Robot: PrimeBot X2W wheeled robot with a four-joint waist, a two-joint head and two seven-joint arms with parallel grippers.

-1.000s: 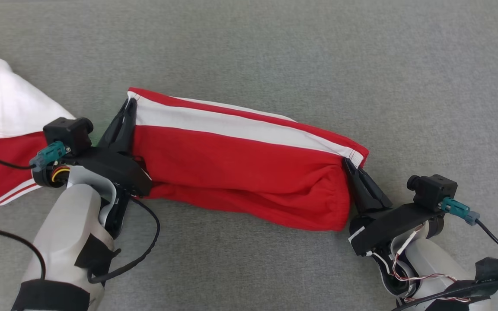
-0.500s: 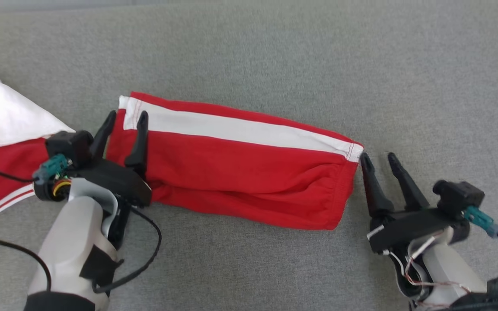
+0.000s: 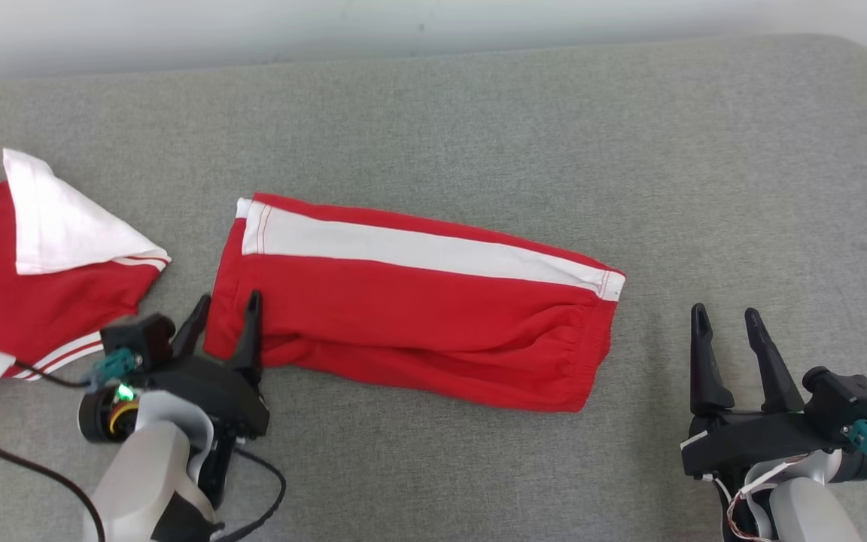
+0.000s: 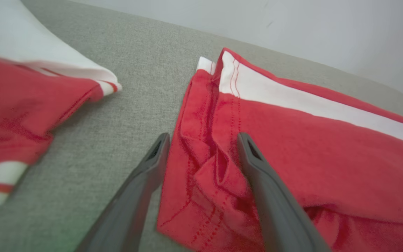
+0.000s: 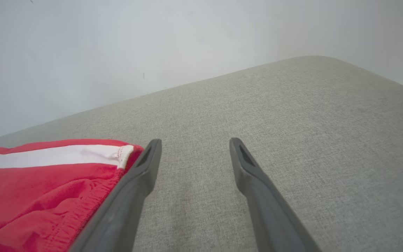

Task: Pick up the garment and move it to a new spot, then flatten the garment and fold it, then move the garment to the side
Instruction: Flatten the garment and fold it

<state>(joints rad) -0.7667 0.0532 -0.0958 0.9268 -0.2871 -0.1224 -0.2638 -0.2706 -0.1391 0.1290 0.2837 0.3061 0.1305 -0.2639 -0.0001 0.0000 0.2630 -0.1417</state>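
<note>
Folded garment lies mid-pad, long axis left–right. Left gripper is spread and empty, straddling its near-left corner. Right gripper is spread and empty, clear of the right end. Left arm nearer.

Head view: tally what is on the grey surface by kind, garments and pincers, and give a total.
Red-and-white garments: 2, the folded shorts and the shirt at the left
Pincers: 2, the left pincer and the right pincer, both open
Total: 4
</note>
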